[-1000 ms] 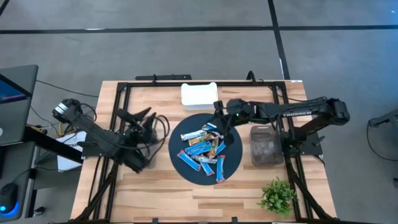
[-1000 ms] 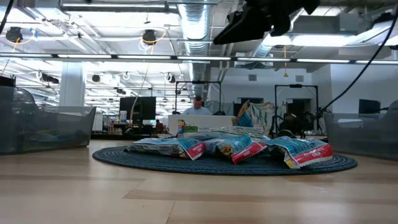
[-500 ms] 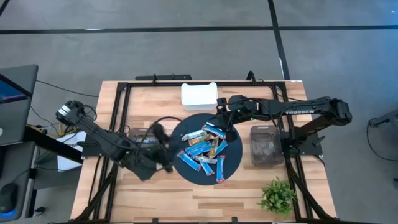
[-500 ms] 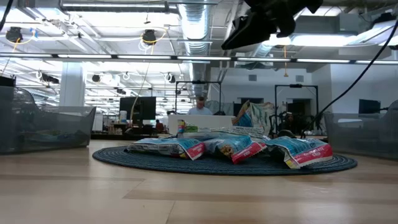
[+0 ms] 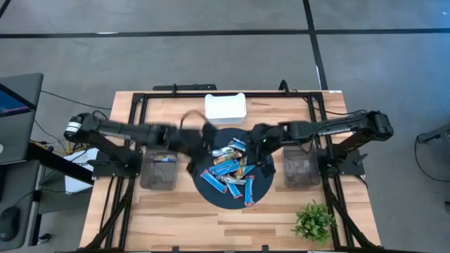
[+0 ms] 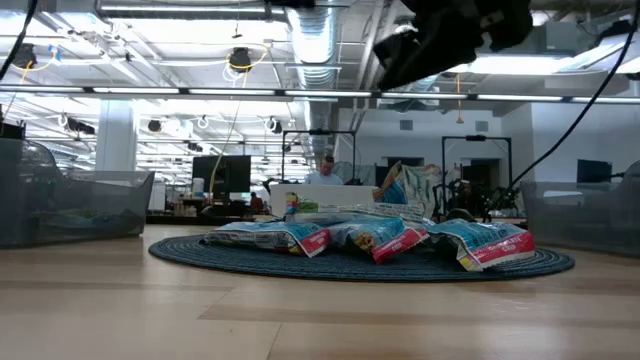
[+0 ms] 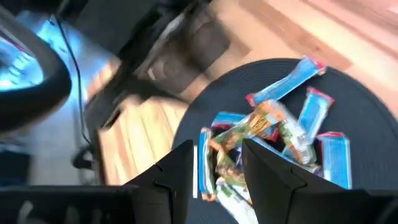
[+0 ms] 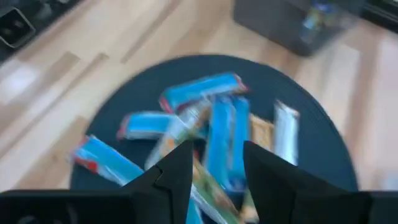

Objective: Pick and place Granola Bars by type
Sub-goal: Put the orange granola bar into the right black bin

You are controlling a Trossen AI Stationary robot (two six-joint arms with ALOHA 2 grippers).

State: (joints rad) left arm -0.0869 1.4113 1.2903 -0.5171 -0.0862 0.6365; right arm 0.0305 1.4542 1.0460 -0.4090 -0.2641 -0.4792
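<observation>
Both tools: mine, over the round dark mat (image 5: pixel 261 184), neither gripping anything.
High view: granola bars (image 5: pixel 232 171) lie heaped on the mat mid-surface; my left tool (image 5: pixel 208 144) hangs at the mat's left rim, my right tool (image 5: pixel 261 144) over its right side. Grey bins flank the mat: left bin (image 5: pixel 159 171), right bin (image 5: pixel 299 167). White tray (image 5: pixel 225 108) behind; small plant (image 5: pixel 313 221) at the near right corner.
Low view: bars (image 6: pixel 380 235) piled on the mat (image 6: pixel 200 252); one tool (image 6: pixel 445 35) dark overhead.
Left wrist view: fingers (image 7: pixel 180 171) parted, released, above overlapping bars (image 7: pixel 267 124).
Right wrist view: fingers (image 8: pixel 177 168) parted, released, above blue bars (image 8: pixel 221 140).
Risk: bars overlap, so a pinch may catch two types together; both arms crowd one mat and could collide.
Writing: none legible on the wrappers.
</observation>
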